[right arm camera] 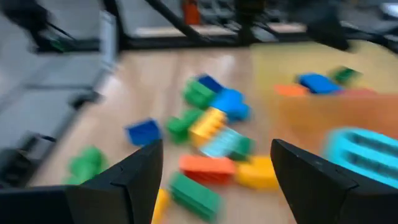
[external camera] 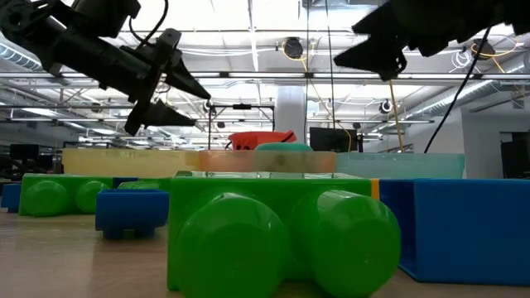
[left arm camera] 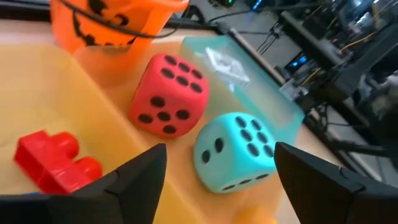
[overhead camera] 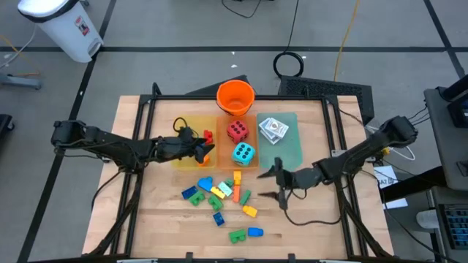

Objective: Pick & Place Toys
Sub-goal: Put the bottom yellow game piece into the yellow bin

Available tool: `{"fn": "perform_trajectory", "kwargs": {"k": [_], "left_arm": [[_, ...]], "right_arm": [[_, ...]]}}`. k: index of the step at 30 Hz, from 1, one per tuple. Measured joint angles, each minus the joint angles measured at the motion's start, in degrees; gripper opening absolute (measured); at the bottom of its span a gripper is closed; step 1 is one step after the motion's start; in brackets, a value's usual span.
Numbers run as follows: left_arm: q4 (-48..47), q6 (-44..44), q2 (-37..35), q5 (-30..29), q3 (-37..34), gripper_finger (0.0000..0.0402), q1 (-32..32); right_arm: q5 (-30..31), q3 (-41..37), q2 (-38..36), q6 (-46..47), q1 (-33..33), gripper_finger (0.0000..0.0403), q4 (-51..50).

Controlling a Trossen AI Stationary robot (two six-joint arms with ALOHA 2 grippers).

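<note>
Nearest edge of counter (overhead camera: 146,219): green brick (overhead camera: 237,235) and blue brick (overhead camera: 254,231), lying just beside each other, apart from main pile. Further in, loose brick pile (overhead camera: 219,191) mid-counter: blue, green, yellow, orange pcs, some touching, none stacked neatly. Prob. light, hard, smooth plastic; best pinched across flat sides, not over studs, else likely to slip or skitter.

Right gripper (overhead camera: 281,185) just beside pile on its right, above counter, jaws spread, nothing between them.

Beyond pile: teal die (overhead camera: 243,153) on orange tray (overhead camera: 248,162), red die (overhead camera: 236,131) behind it, near but not clearly touching. Look like foam: soft, light, will squash a bit; take across two opposite faces, wide opening needed, gentle squeeze.

Left gripper (overhead camera: 206,152) over yellow tray (overhead camera: 183,157), jaws apart, empty, facing the dice. Red brick (overhead camera: 208,136) lying in that tray just beside it.

Green tray (overhead camera: 287,153) to the right, white card packs (overhead camera: 273,128) at its far end; thin, flat, prob. slippery wrap, grab by the edges.

Farthest: orange bucket (overhead camera: 235,97) at back edge, upright.
</note>
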Motion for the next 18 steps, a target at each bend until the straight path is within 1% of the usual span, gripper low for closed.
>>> {"fn": "perform_trajectory", "kwargs": {"k": [2, 3, 6, 8, 10, 12, 15, 18], "left_arm": [[0.6, 0.0, 0.0, 0.0, 0.0, 0.0296, 0.0], [0.5, 0.0, 0.0, 0.0, 0.0, 0.0297, 0.0], [0.5, 1.0, 0.0, 0.0, 0.0, 0.0301, 0.0], [0.5, 1.6, 0.0, 0.0, 0.0, 0.0303, 0.0], [0.5, 1.6, 0.0, 0.0, 0.0, 0.0302, 0.0], [0.5, 1.4, 0.0, 0.0, 0.0, 0.0301, 0.0], [0.8, 1.3, 0.0, 0.0, 0.0, 0.0303, 0.0], [0.7, 1.3, 0.0, -0.1, 0.0, 0.0307, 0.0]], "right_arm": [[-1.3, -0.3, 3.7, -0.2, 1.3, 0.0265, 6.6], [-1.2, -0.2, 5.3, -1.0, 2.0, 0.0265, 8.2], [2.1, 2.5, 9.8, -2.6, 4.1, 0.0265, 7.7], [4.6, 5.5, 11.9, -3.1, 5.4, 0.0265, 4.1], [6.1, 9.3, 13.7, -1.5, 6.5, 0.0265, -2.4], [6.4, 13.3, 15.6, 2.2, 7.3, 0.0266, -10.8], [6.4, 18.7, 19.2, 6.5, 8.4, 0.0273, -20.1], [6.3, 22.0, 23.2, 8.8, 9.4, 0.0281, -22.8]]}}
